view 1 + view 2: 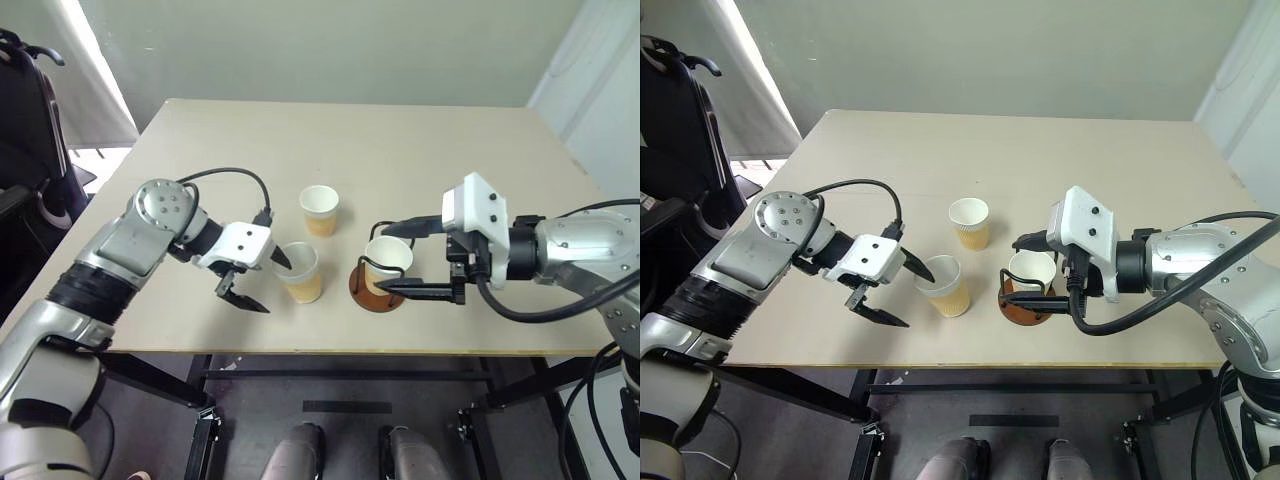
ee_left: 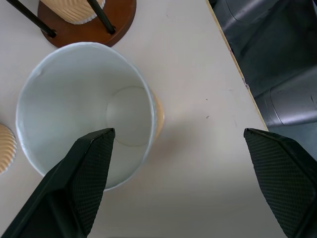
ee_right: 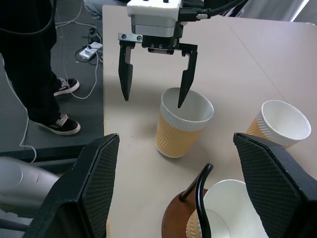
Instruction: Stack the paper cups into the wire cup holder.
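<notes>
The left tool [image 1: 256,283], left of centre in the frame, stands wide open and empty, one finger over the rim of the nearest paper cup [image 1: 302,272], the other outside it. The right tool [image 1: 400,260], also open, straddles the wire cup holder [image 1: 376,288] at centre right, which already carries one cup [image 1: 388,262]. A third cup [image 1: 320,210] waits above. Judged step: grasping the second cup; next the left tool must close on its wall, then lift.

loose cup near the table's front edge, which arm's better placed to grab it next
Left. The left gripper hangs open right at that cup, one finger inside its rim. The right gripper is open around the wire cup holder, which already has one cup.
</notes>
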Tool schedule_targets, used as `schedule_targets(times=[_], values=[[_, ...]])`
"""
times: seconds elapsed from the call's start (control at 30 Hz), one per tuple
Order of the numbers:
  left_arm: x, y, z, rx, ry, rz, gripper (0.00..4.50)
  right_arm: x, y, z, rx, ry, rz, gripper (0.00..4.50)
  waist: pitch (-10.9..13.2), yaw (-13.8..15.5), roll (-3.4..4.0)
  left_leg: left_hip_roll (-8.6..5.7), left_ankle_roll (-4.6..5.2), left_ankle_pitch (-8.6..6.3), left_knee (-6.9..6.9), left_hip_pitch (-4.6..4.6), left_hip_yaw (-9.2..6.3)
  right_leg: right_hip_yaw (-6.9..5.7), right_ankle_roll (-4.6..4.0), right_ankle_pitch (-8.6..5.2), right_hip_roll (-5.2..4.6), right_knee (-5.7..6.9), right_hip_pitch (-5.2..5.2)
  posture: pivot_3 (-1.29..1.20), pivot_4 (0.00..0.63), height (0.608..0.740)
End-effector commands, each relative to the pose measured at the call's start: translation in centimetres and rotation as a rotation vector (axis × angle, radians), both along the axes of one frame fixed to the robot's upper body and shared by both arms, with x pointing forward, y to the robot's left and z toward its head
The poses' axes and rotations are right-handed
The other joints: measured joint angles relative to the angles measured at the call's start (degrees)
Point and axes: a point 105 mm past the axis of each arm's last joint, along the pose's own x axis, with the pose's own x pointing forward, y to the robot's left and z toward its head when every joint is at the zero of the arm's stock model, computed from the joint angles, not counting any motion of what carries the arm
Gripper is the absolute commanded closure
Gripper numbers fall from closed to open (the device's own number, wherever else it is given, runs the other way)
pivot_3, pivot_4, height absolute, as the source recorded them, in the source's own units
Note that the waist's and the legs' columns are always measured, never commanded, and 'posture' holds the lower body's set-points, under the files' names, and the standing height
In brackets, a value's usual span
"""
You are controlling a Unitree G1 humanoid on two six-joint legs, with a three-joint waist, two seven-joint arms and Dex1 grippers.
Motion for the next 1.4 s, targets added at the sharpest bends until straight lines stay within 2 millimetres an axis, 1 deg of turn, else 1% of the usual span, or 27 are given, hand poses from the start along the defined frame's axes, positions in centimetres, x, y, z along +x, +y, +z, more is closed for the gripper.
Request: schedule_targets(times=[0.03, 0.1, 0.13, 0.17, 0.3, 0.33, 0.47, 0.5, 0.53, 0.87, 0.97, 1.03, 1.2, 1.23, 1.3, 1.37, 1.4], values=[[-0.2, -0.6, 1.4, -0.02, -0.029, -0.04, 0.0, -0.3, -0.2, 1.0, 0.013, -0.048, 0.001, 0.79, 0.0, 0.0, 0.0, 0.0, 0.0, 0.0, 0.0, 0.0, 0.0, 0.0, 0.0, 0.0, 0.0, 0.0, 0.0, 0.0, 0.15, 0.74], [-0.1, -0.9, 1.6, -0.033, -0.04, -0.048, 0.0, -0.3, -0.1, 1.0, 0.013, -0.047, 0.0, 0.79, 0.0, 0.0, 0.0, -0.01, 0.0, 0.0, 0.0, -0.01, 0.0, 0.0, 0.0, 0.0, 0.0, -0.01, 0.0, 0.0, 0.15, 0.74], [0.0, -1.0, 1.6, -0.04, -0.044, -0.049, 0.38, -0.3, -0.1, 1.0, 0.014, -0.046, 0.0, 0.76, 0.0, 0.0, 0.0, -0.01, 0.01, 0.0, 0.0, 0.0, 0.0, 0.0, 0.01, 0.0, 0.0, 0.0, 0.01, 0.0, 0.15, 0.74], [0.1, -1.2, 1.7, -0.049, -0.049, -0.049, 0.6, -0.3, -0.1, 1.0, 0.014, -0.046, 0.001, 0.76, 0.0, 0.0, 0.0, 0.0, 0.01, 0.0, 0.0, 0.0, 0.0, 0.0, 0.01, 0.01, 0.0, 0.0, 0.0, 0.0, 0.15, 0.74], [0.0, -1.4, 1.8, -0.062, -0.061, -0.066, 2.01, -0.2, 0.0, 1.0, 0.015, -0.044, 0.001, 0.76, 0.0, 0.0, 0.0, 0.0, 0.0, 0.0, 0.0, 0.0, 0.01, 0.0, 0.02, 0.01, 0.0, 0.0, 0.0, 0.0, 0.15, 0.74], [0.0, -1.4, 1.8, -0.061, -0.061, -0.067, 2.43, -0.2, 0.0, 1.0, 0.015, -0.044, 0.001, 0.76, 0.0, 0.0, 0.0, 0.0, 0.0, 0.0, 0.0, 0.0, 0.01, 0.0, 0.03, 0.01, 0.0, 0.0, 0.0, 0.0, 0.15, 0.74], [-0.6, -0.9, 1.4, -0.047, -0.046, -0.082, 3.89, -0.3, 0.1, 1.0, 0.017, -0.041, 0.002, 0.76, 0.0, 0.0, 0.0, 0.0, 0.01, 0.0, 0.0, 0.0, 0.01, 0.0, 0.05, 0.03, 0.0, 0.0, 0.0, 0.0, 0.15, 0.74], [-0.8, -0.8, 1.2, -0.043, -0.035, -0.083, 4.32, -0.3, 0.1, 0.9, 0.017, -0.04, 0.003, 0.76, 0.0, 0.0, 0.0, 0.0, 0.01, 0.0, 0.0, 0.0, 0.01, 0.0, 0.05, 0.03, 0.0, 0.0, 0.0, 0.0, 0.15, 0.74], [-1.0, -0.8, 1.2, -0.043, -0.026, -0.085, 4.46, -0.3, 0.1, 0.9, 0.017, -0.039, 0.003, 0.76, 0.0, -0.1, 0.0, 0.0, 0.01, 0.0, 0.0, 0.01, 0.01, 0.0, 0.05, 0.03, 0.0, 0.0, 0.0, 0.0, 0.15, 0.74], [-1.3, -0.5, 1.2, -0.042, -0.006, -0.079, 4.46, -0.1, 0.1, 0.8, 0.016, -0.037, 0.002, 0.76, 0.0, 0.1, -0.01, 0.0, 0.01, 0.0, 0.03, 0.0, 0.0, 0.0, 0.05, 0.03, 0.0, 0.01, 0.01, 0.0, 0.15, 0.74], [-0.7, -0.6, 1.8, -0.055, -0.029, -0.07, 4.46, -0.1, 0.0, 0.9, 0.016, -0.039, 0.002, 0.76, 0.0, 0.0, -0.01, 0.0, 0.01, -0.01, 0.03, 0.0, 0.01, 0.0, 0.05, 0.02, 0.0, 0.01, 0.01, 0.0, 0.15, 0.74], [0.0, -0.7, 2.8, -0.073, -0.06, -0.056, 4.46, 0.0, 0.0, 1.0, 0.015, -0.04, 0.002, 0.76, 0.0, 0.1, -0.01, 0.0, 0.01, 0.0, 0.03, 0.0, 0.01, 0.0, 0.05, 0.03, 0.0, 0.01, 0.01, 0.0, 0.15, 0.74], [2.1, -1.5, 6.1, -0.137, -0.145, -0.02, 4.46, 0.3, -0.7, 1.1, -0.003, -0.037, -0.012, 0.76, 0.0, 0.4, -0.03, -0.02, 0.03, -0.01, 0.09, -0.05, 0.01, 0.0, 0.06, 0.04, -0.02, 0.0, 0.03, 0.0, 0.15, 0.74], [2.4, -1.6, 6.4, -0.144, -0.154, -0.017, 4.46, 0.4, -0.8, 1.0, -0.007, -0.036, -0.015, 0.76, 0.0, 0.4, -0.03, -0.02, 0.04, -0.01, 0.1, -0.07, 0.01, 0.0, 0.06, 0.04, -0.02, -0.02, 0.02, 0.0, 0.15, 0.74], [3.0, -2.1, 7.7, -0.173, -0.193, -0.015, 4.46, 0.7, -1.3, 1.0, -0.02, -0.034, -0.031, 0.76, 0.0, 0.3, -0.03, -0.01, 0.05, -0.04, 0.09, -0.08, 0.02, 0.0, 0.07, 0.04, -0.02, -0.06, 0.01, 0.0, 0.15, 0.74], [3.6, -3.2, 9.8, -0.237, -0.233, -0.015, 4.46, 1.4, -2.2, 0.9, -0.037, -0.031, -0.065, 0.76, 0.0, 0.4, -0.04, -0.01, 0.05, -0.04, 0.09, -0.12, 0.02, 0.0, 0.12, 0.06, -0.02, -0.09, -0.01, 0.0, 0.15, 0.74], [3.6, -3.7, 10.6, -0.264, -0.243, -0.022, 4.46, 1.7, -2.6, 0.9, -0.045, -0.03, -0.081, 0.76, 0.0, 0.5, -0.05, -0.01, 0.06, -0.03, 0.09, -0.17, 0.01, -0.01, 0.32, 0.16, -0.02, -0.11, -0.03, 0.0, 0.15, 0.74]])
